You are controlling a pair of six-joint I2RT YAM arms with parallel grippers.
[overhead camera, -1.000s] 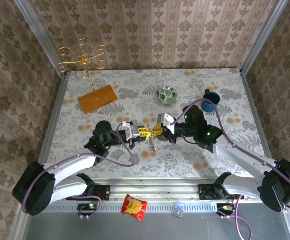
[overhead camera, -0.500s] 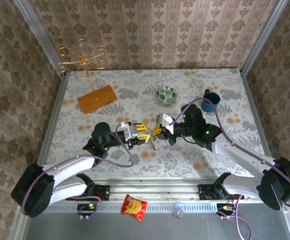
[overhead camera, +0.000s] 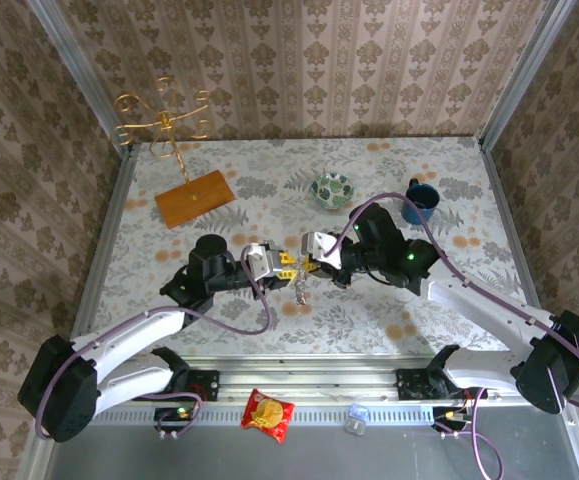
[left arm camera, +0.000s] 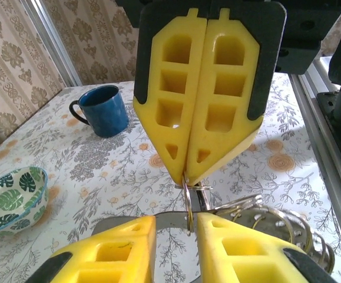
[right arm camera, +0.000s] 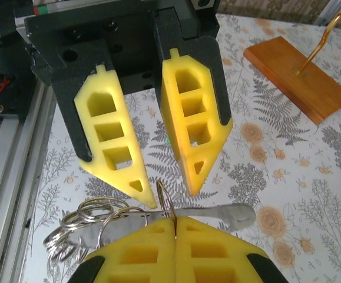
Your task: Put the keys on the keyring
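Right hand (left arm camera: 188, 171) has closed tight on the keyring (left arm camera: 187, 203). The left hand (right arm camera: 171, 196), facing it tip to tip, has eased apart around that ring. Likely a handover, freeing the right as the left closes on the ring again.

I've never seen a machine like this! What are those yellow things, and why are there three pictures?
It is a robot with two arms bolted to a flowery table. One camera looks down from above; the other two ride on the wrists, so you see things up close. The right arm's yellow fingers are pinched shut on a thin metal ring, with a bunch of rings beside it. The left arm's fingers stand open either side of that ring. On the table sit a blue mug, a leafy bowl and a gold wire stand.
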